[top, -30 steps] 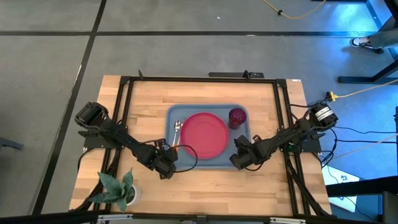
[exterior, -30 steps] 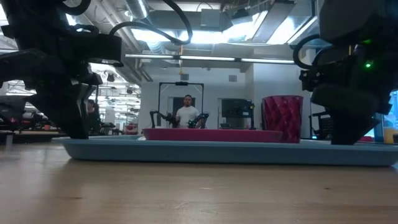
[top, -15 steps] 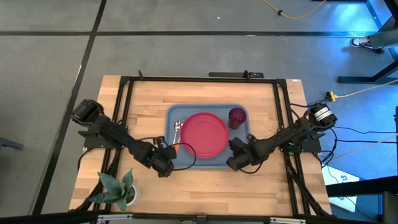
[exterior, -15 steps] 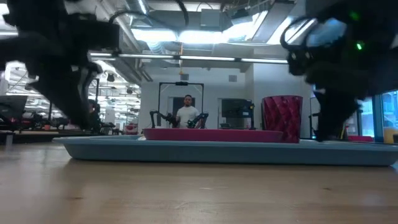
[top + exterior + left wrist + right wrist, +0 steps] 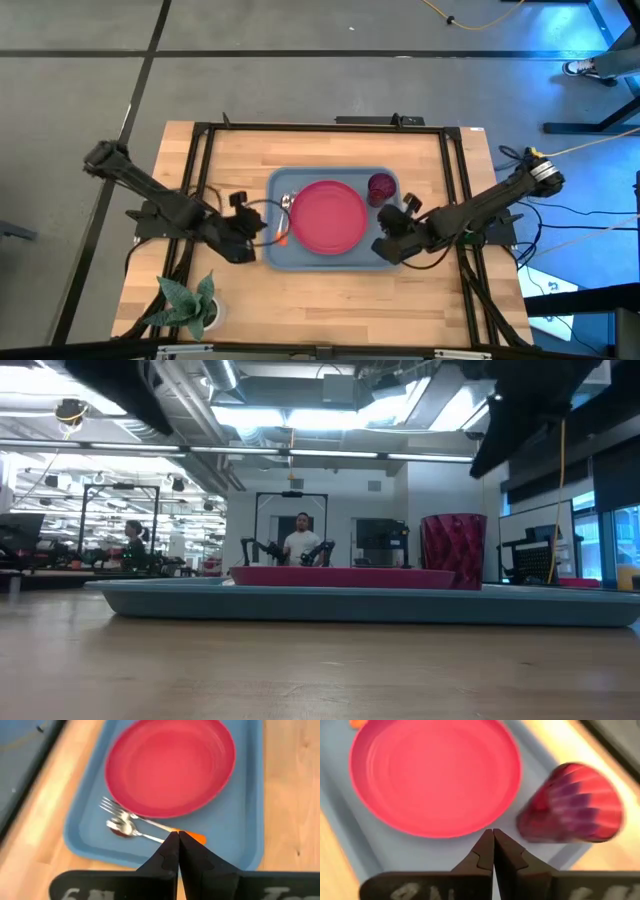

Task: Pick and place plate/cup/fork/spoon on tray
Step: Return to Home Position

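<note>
Left wrist view: spoon (image 5: 121, 826) handle end runs behind the left gripper (image 5: 178, 836) at bottom centre. The fork (image 5: 112, 809) shaft passes partly under the plate (image 5: 170, 765) rim. Plate and tray (image 5: 250, 820) are cut by the top edge.

Right wrist view: cup (image 5: 572, 802) blurred at right, outline smeared.

Low view: left arm (image 5: 110, 390) and right arm (image 5: 530, 405) are dark blurs cut by the top edge. Fork and spoon hidden behind the tray rim.

High view: fork and spoon too small to tell apart.
</note>
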{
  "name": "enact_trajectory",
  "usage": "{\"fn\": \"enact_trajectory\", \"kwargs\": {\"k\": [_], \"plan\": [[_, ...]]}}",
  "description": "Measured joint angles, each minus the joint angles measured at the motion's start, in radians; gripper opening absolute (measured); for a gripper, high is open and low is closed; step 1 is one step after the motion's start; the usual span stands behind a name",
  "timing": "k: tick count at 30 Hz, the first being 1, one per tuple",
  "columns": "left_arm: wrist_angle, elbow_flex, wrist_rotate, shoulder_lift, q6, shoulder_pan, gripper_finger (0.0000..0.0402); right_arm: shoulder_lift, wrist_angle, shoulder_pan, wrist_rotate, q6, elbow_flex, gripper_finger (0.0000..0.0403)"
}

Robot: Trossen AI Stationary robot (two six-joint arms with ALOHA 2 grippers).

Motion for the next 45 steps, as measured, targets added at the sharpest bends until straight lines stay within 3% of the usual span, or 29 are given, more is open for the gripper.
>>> {"fn": "enact_trajectory", "kwargs": {"k": [8,16,24,34,45], "plan": [[-0.065,-0.010,-0.055,-0.215,0.079,0.000,0.0000,-0.182,-0.092,0.000,0.076,-0.028,-0.001,0.0004],[-0.048,-0.182,-0.084,-0.495,0.090,0.000,0.0000,-0.406,-0.057,0.000,0.135,-0.050,-0.105,0.0004],[-0.011,-0.303,-0.081,-0.819,0.147,0.000,0.0000,-0.588,-0.030,0.000,0.158,-0.054,-0.209,0.0004],[0.027,-0.322,-0.010,-1.149,0.238,0.000,0.0000,-0.771,0.110,0.000,0.150,-0.159,-0.318,0.0004],[0.112,-0.315,-0.002,-1.169,0.260,0.000,0.0000,-0.948,0.316,0.001,0.099,-0.304,-0.450,0.0004]]}}
